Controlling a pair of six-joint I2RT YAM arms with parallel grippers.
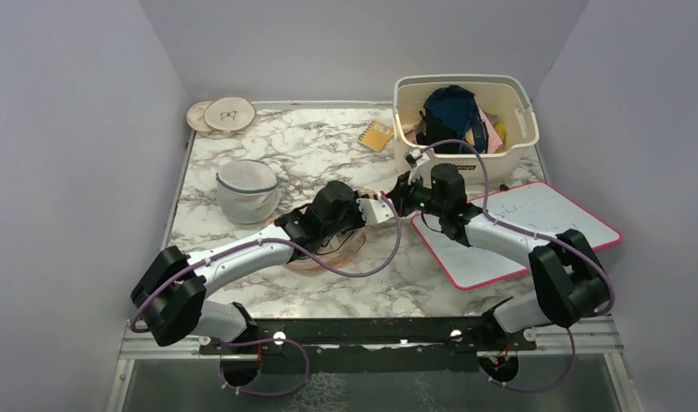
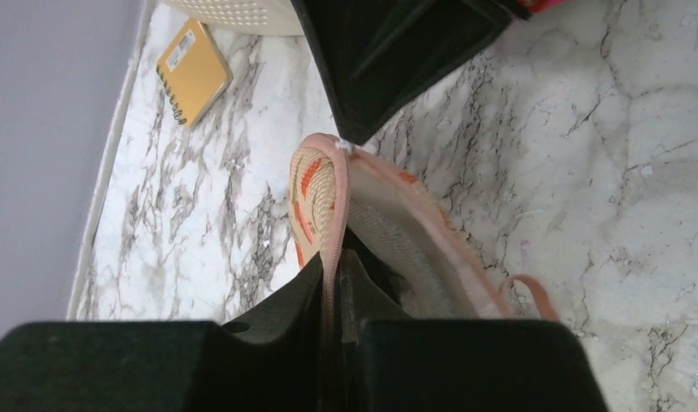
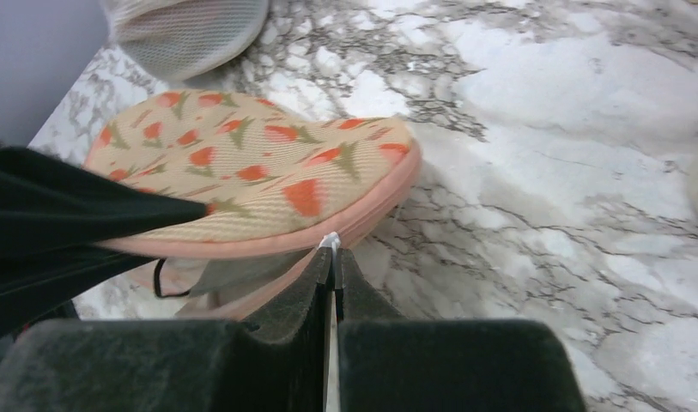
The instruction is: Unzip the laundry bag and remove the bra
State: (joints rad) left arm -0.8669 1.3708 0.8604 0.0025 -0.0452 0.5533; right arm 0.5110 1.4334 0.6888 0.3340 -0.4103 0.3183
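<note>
The laundry bag (image 3: 251, 172) is peach weave with orange-red leaf prints and pink edging, its seam partly open. The left gripper (image 2: 332, 287) pinches its edge. The right gripper (image 3: 332, 270) clamps the white zipper pull (image 3: 330, 243).

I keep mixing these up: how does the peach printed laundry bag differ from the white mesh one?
The laundry bag is peach with orange-red prints and pink edging; the mesh bag is plain white with a blue rim. The laundry bag is flattish, pinched by the left gripper and right gripper; the mesh bag is domed and untouched. Both are on the marble table.
</note>
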